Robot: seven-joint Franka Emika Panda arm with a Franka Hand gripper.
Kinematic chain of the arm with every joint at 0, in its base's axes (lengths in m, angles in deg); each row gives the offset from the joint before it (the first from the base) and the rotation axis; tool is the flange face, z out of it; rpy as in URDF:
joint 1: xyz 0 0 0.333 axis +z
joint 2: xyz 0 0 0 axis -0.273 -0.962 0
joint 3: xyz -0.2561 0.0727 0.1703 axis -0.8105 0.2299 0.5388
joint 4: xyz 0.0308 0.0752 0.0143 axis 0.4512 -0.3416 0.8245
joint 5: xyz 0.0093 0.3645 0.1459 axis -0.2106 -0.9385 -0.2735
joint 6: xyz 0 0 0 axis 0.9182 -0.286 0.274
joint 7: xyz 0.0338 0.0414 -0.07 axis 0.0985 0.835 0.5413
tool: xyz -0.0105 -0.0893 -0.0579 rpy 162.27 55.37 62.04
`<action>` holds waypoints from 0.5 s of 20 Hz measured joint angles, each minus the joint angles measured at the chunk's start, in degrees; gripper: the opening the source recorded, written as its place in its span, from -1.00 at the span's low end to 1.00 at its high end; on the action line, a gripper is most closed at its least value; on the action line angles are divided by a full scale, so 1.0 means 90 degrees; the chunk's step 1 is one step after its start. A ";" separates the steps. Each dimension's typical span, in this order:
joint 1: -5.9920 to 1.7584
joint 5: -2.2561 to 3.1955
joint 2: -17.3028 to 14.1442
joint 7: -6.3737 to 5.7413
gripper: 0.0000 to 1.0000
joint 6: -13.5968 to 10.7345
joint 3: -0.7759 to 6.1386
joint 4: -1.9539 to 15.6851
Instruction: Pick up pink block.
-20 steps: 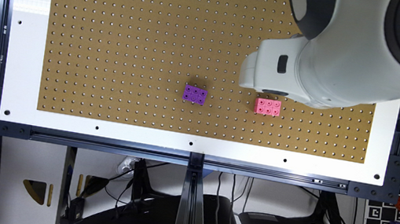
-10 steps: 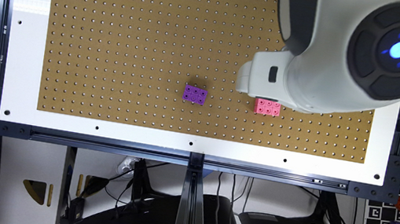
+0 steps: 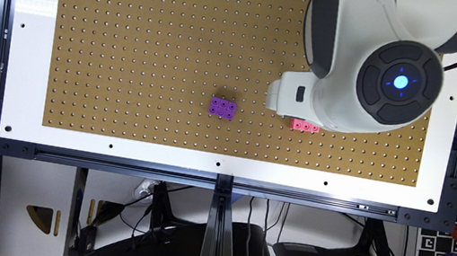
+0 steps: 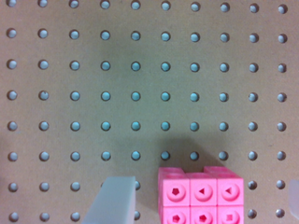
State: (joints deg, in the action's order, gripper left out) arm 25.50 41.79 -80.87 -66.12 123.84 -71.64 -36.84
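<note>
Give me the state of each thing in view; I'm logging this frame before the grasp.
pink block: flat on the pegboard, studs up, not gripped, between the open fingers.
purple block: flat on the pegboard, apart from the arm.
gripper: open, over the pink block.
pegboard: flat, holes unfilled.

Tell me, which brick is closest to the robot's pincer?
The pink block, half under the arm. The purple brick sits apart, toward the exterior view's left.

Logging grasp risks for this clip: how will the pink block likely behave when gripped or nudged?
The pink block looks like hard moulded plastic, so probably stiff and light. Its flat, boxy sides should resist rolling. On the smooth pegboard it may slide if nudged off-centre.
</note>
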 joint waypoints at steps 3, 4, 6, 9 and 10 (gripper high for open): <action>0.0006 0.0000 -0.0061 0.0000 1.00 0.0000 0.0000 0.0114; 0.0007 0.0000 -0.0077 0.0000 1.00 0.0000 0.0000 0.0143; 0.0007 0.0000 -0.0097 0.0000 1.00 0.0000 0.0000 0.0160; 0.0007 0.0003 -0.0261 0.0000 1.00 0.0101 0.0000 0.0168; 0.0007 0.0007 -0.0382 0.0000 1.00 0.0217 0.0000 0.0170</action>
State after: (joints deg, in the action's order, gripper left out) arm 25.56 41.85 -84.31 -66.12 125.80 -71.63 -35.31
